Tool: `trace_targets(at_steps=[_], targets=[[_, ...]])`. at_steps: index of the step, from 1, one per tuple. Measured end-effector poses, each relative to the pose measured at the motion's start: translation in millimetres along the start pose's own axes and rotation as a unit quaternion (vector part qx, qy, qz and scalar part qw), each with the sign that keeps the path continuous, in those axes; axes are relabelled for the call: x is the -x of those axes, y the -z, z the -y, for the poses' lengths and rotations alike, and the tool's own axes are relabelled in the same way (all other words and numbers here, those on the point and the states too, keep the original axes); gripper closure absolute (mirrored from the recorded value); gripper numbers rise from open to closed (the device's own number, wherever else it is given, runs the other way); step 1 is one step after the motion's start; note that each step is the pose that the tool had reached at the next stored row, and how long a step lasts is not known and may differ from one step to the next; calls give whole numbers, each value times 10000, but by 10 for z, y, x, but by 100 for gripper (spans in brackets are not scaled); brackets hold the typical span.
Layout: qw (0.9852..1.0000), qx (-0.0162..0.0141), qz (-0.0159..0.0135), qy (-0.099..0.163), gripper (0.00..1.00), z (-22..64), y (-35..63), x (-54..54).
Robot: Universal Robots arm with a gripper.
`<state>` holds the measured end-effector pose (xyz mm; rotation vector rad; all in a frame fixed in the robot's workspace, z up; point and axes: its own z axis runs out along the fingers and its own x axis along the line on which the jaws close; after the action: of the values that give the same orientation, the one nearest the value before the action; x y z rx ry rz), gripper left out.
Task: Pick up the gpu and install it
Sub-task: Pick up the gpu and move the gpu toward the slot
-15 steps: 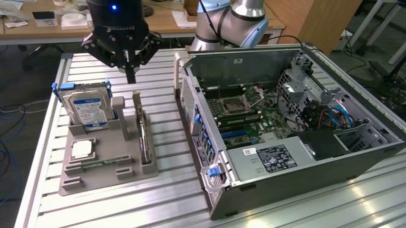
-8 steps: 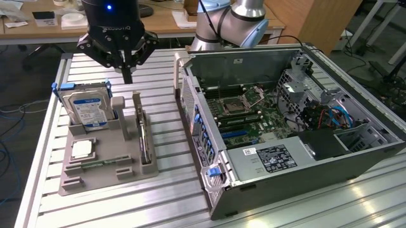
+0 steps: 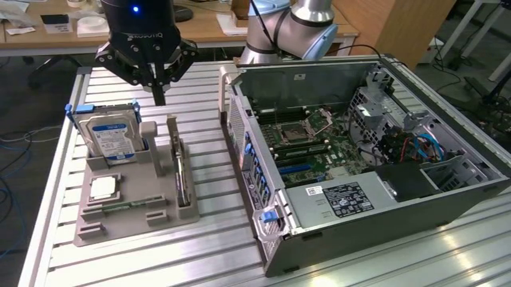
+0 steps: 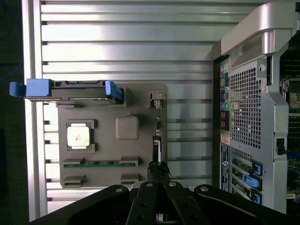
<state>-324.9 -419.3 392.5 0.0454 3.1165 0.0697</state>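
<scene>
Above the table (image 3: 200,113), closed hand (image 3: 158,98), apparently clear of the gpu (image 3: 183,178).

This is looking like a robotics lab or test workshop: a slotted aluminium desk (image 3: 128,263) is carrying an opened computer tower (image 3: 359,179) beside the claw (image 3: 160,98) and a grey parts fixture (image 3: 136,203) beneath it. Behind the claw, a wooden desk (image 3: 207,30) is holding small boxes (image 3: 56,23), and cables (image 3: 16,140) are trailing over the floor.
</scene>
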Motion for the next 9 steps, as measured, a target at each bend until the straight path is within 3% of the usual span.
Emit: trace_targets(at_steps=[9], targets=[[10000,0,0,0,89,0,0,0]])
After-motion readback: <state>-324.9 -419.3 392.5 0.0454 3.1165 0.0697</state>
